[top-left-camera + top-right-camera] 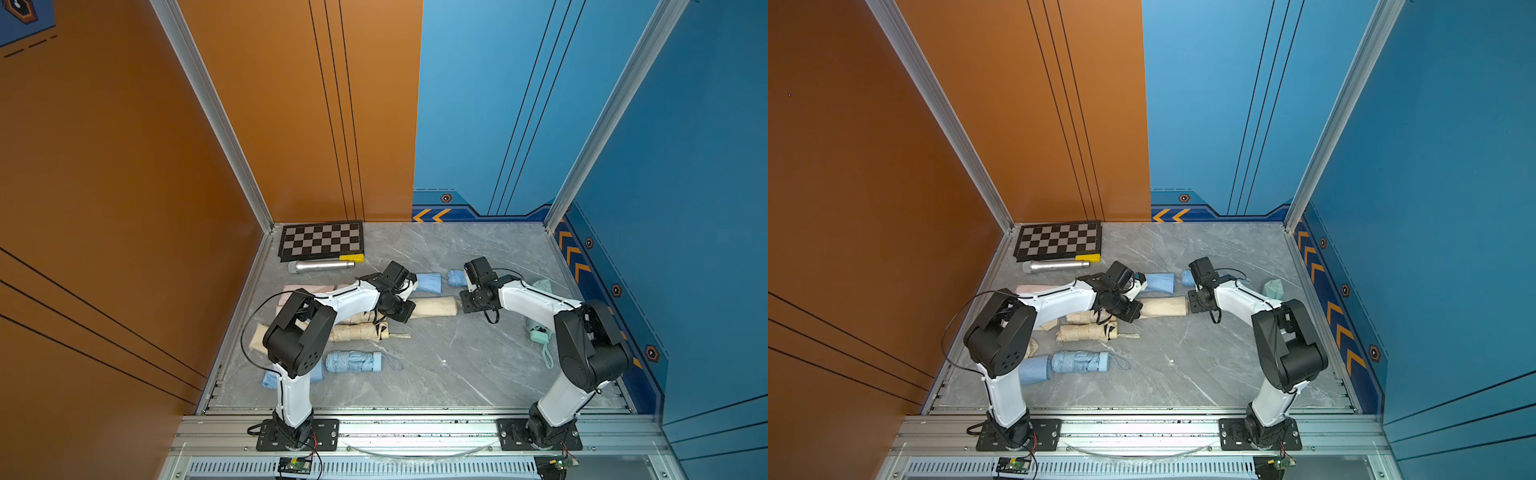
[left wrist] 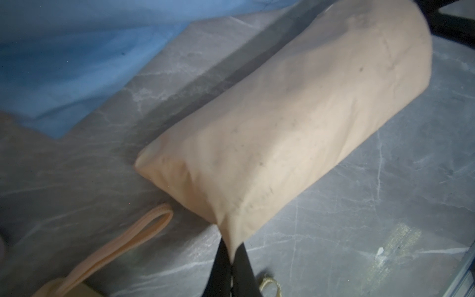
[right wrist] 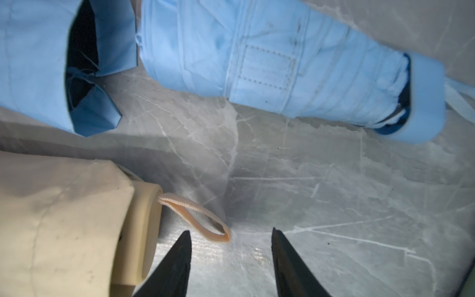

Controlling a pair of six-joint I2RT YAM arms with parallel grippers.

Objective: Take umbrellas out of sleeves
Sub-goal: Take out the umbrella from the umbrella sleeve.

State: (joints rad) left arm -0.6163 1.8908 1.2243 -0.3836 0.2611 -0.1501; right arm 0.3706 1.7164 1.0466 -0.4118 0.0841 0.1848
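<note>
Left gripper (image 2: pixel 231 248) pinches the limp cream sleeve (image 2: pixel 282 128); right gripper (image 3: pixel 230 232), jaws apart, should, we judge, take the stiff handle (image 3: pixel 144 231).

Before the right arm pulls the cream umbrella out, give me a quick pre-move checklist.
1. Left gripper pinches cream sleeve at its closed end: ok.
2. Cream handle pokes out of the sleeve's mouth: ok.
3. Right gripper closed on the handle: not ok. The jaws stand apart with the handle off to one side, and only the wrist cord loop reaches their tips.
4. Light blue umbrella lies apart from the handle: ok.
5. Left pinch catches fabric only, not what is inside: cannot tell.
</note>
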